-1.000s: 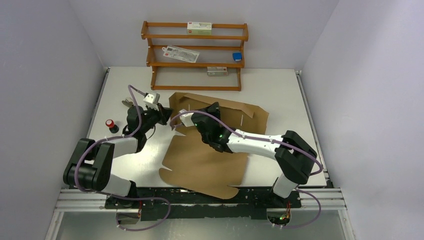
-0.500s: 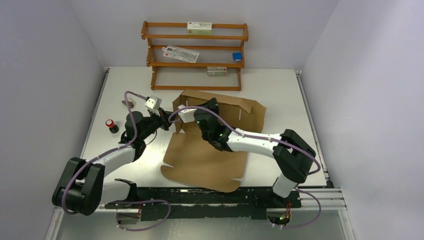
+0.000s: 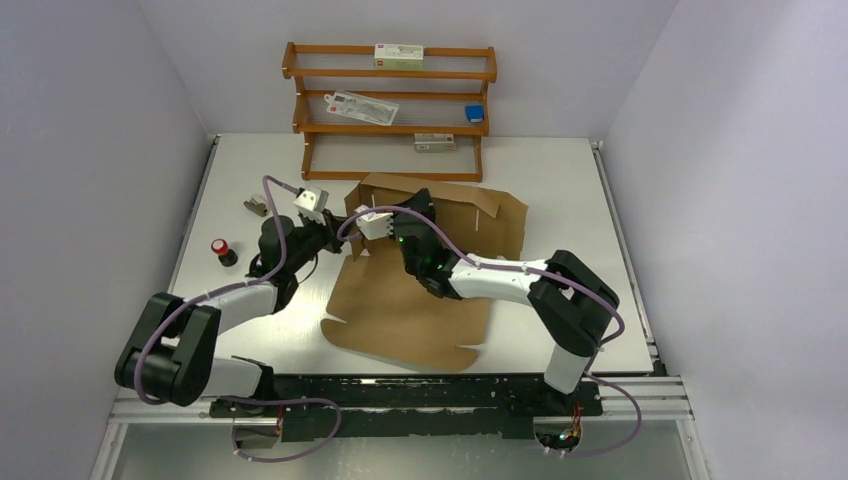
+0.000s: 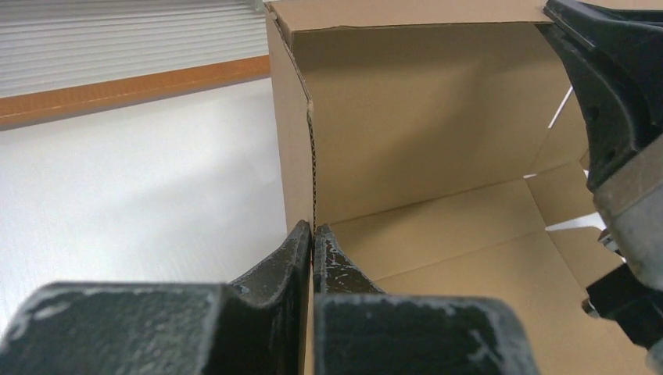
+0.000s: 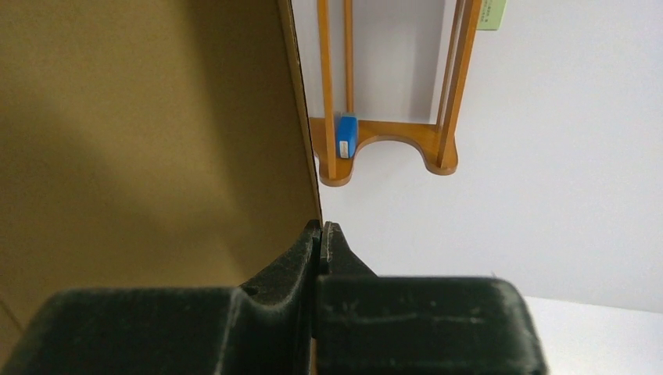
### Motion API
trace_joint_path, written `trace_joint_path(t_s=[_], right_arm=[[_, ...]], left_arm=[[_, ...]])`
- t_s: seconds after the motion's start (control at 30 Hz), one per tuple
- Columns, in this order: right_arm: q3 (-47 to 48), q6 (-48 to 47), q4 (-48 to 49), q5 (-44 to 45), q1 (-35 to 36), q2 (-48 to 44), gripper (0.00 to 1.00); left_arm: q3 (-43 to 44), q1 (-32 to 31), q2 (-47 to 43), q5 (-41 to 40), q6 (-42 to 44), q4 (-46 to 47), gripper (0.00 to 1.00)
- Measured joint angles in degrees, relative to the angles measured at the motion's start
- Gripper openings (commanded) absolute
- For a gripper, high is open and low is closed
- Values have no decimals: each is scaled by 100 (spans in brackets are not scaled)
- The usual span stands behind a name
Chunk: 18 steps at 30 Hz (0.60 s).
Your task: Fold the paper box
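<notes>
The paper box (image 3: pixel 410 310) is a brown corrugated die-cut sheet lying in the middle of the table, its far part raised into upright walls (image 3: pixel 470 205). My left gripper (image 3: pixel 338 240) is shut on the edge of the upright left side flap (image 4: pixel 293 133), seen close in the left wrist view (image 4: pixel 313 234). My right gripper (image 3: pixel 400 215) is shut on the edge of another upright panel (image 5: pixel 156 117), its jaws pinching the cardboard edge in the right wrist view (image 5: pixel 320 230). The two grippers are close together at the box's far left corner.
A wooden rack (image 3: pixel 390 110) with small boxes and a blue item (image 3: pixel 474 112) stands at the table's back. A red-capped black object (image 3: pixel 222 250) and a small brown piece (image 3: pixel 256 206) lie left of the box. The rack also shows in the right wrist view (image 5: pixel 383 141).
My right gripper has moved slightly farther back with the cardboard; the far panel and left flap now stand more upright, and the whole sheet has slid slightly away from the near edge.
</notes>
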Motion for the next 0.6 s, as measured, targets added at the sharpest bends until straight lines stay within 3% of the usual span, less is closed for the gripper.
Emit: trace_joint_path(t_s=[0.6], right_arm=[[-1213, -470, 1849, 376, 208, 26, 1]], left_arm=[[-424, -1051, 610, -1473, 111, 1473, 5]])
